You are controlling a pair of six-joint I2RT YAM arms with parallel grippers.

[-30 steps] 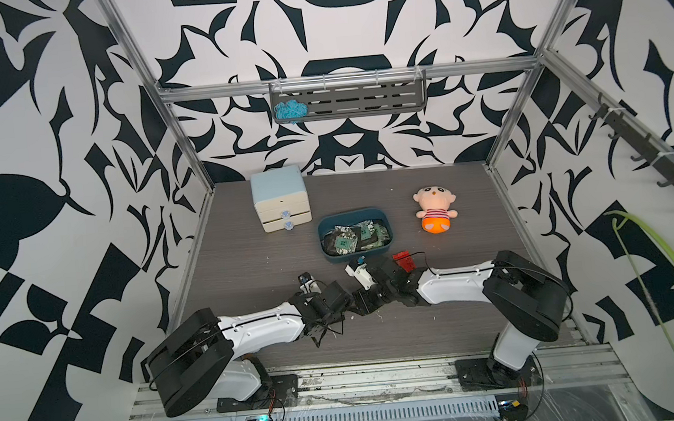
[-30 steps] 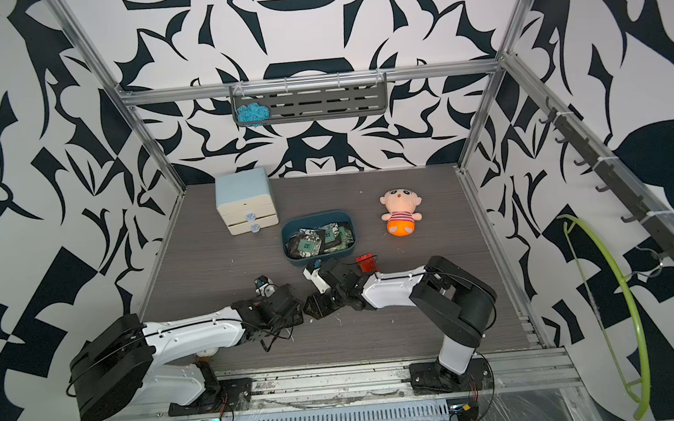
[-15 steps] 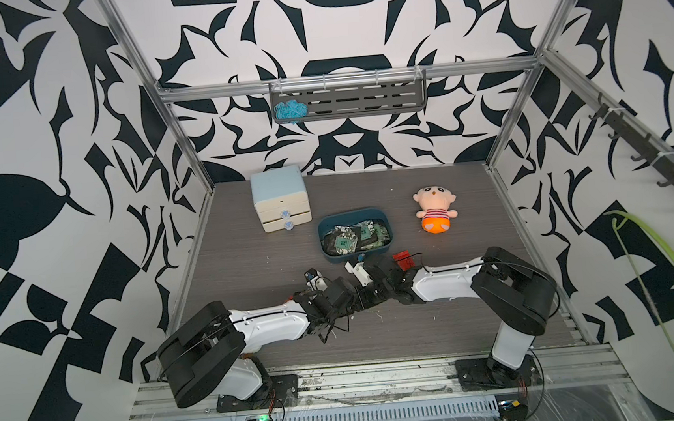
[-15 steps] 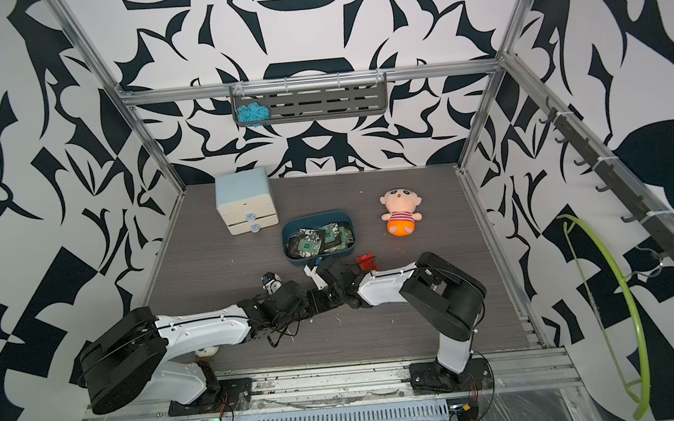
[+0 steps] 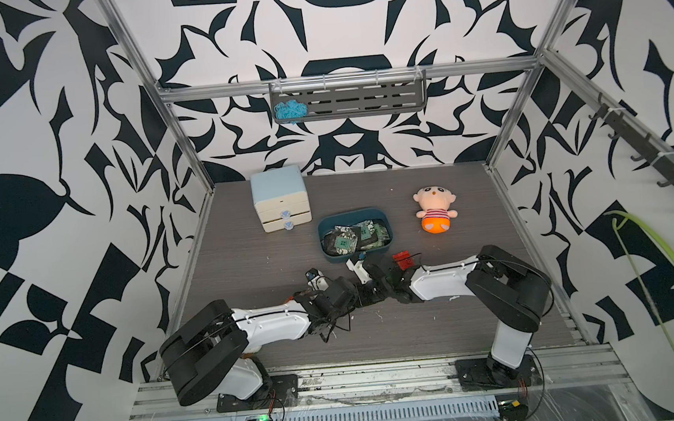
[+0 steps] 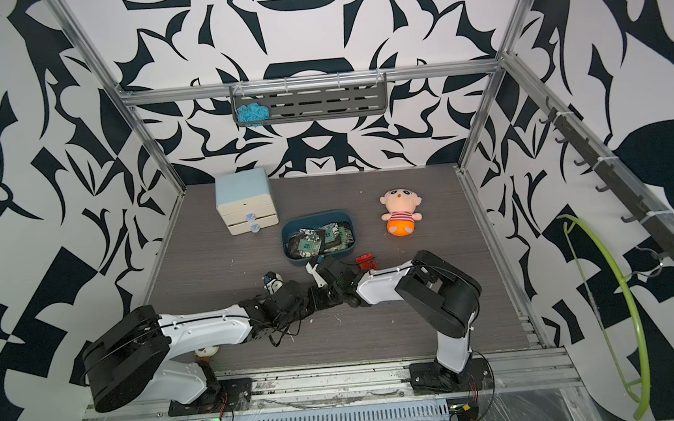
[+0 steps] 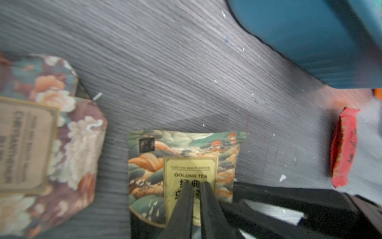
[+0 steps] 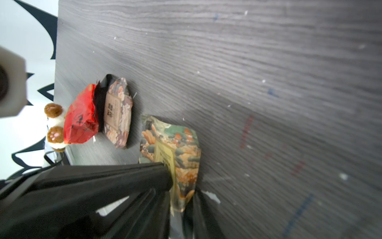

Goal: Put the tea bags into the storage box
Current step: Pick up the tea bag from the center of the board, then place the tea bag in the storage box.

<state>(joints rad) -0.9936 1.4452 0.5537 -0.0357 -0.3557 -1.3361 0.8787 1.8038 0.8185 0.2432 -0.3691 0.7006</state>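
Both the left arm and the right arm are built of white shells dotted with small screws, joined by bulky black housings. Thin black cables are routed along them. Black base plates are fitted, and slim black tapered fingers.

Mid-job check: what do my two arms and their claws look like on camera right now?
The left arm and right arm match: white shells on the long links, bulky black joint housings, a thin black cable along each white link. Loose black wires bunch at the left wrist. The left claw and right claw have slim, tapered matte-black fingers.
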